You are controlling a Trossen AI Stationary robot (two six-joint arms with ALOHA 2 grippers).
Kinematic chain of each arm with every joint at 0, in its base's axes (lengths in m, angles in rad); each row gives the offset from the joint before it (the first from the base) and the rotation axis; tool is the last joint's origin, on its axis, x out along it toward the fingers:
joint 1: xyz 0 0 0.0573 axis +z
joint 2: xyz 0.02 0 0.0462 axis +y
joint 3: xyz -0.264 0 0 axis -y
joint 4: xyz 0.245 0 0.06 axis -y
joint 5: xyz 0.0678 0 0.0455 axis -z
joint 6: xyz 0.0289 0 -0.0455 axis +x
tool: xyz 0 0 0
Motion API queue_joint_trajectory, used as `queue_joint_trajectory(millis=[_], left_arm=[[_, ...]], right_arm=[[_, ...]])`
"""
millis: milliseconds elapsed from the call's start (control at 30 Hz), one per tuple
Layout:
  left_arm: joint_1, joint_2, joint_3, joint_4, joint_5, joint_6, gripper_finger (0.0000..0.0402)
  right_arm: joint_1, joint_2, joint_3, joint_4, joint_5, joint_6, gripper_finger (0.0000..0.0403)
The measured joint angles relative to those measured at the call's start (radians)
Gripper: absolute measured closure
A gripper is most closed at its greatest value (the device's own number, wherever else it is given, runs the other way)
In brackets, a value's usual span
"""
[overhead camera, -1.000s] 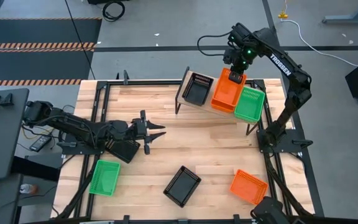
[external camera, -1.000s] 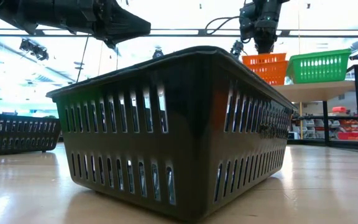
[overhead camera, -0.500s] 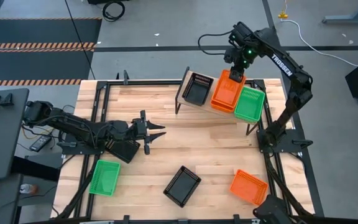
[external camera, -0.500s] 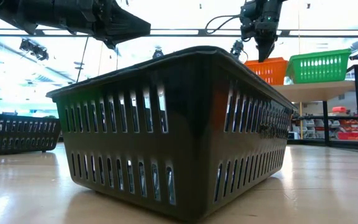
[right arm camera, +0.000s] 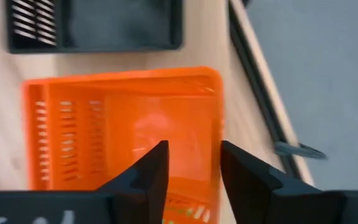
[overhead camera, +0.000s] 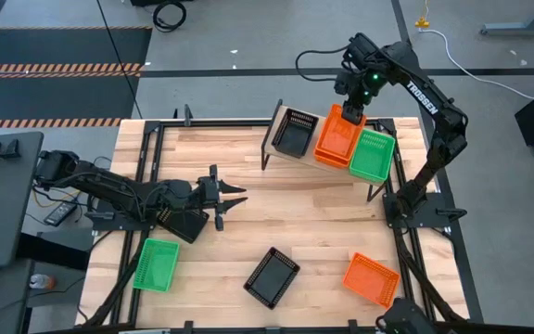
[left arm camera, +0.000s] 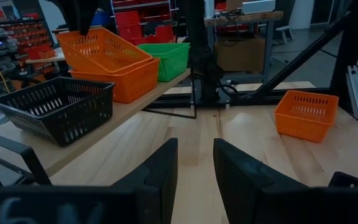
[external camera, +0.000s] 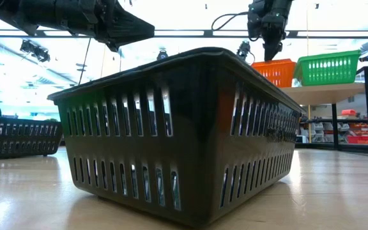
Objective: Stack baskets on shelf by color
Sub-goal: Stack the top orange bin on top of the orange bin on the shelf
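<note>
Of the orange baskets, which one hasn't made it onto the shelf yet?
The lone orange basket on the tabletop's near right corner. The other two orange baskets sit nested mid-shelf, below the right claw, between a black basket and a green basket.

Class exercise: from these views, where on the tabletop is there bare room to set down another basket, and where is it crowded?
Free: the wide bare wood of the tabletop between the shelf and the loose black basket, and the corner left of the shelf. Crowded: the shelf itself, filled by black, orange and green baskets, and the near strip with three loose baskets.
</note>
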Motion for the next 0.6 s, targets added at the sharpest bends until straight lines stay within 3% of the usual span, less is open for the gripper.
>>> queue_joint_trajectory(millis=[200,600], left_arm=[[0.000,0.000,0.000,-0.001,0.000,0.000,0.0292],[0.000,0.000,0.000,-0.002,0.000,-0.005,0.0292]], right_arm=[[0.000,0.000,0.000,0.000,-0.102,0.004,0.0294],[-0.005,0.000,-0.060,0.000,-0.023,-0.001,0.0314]])
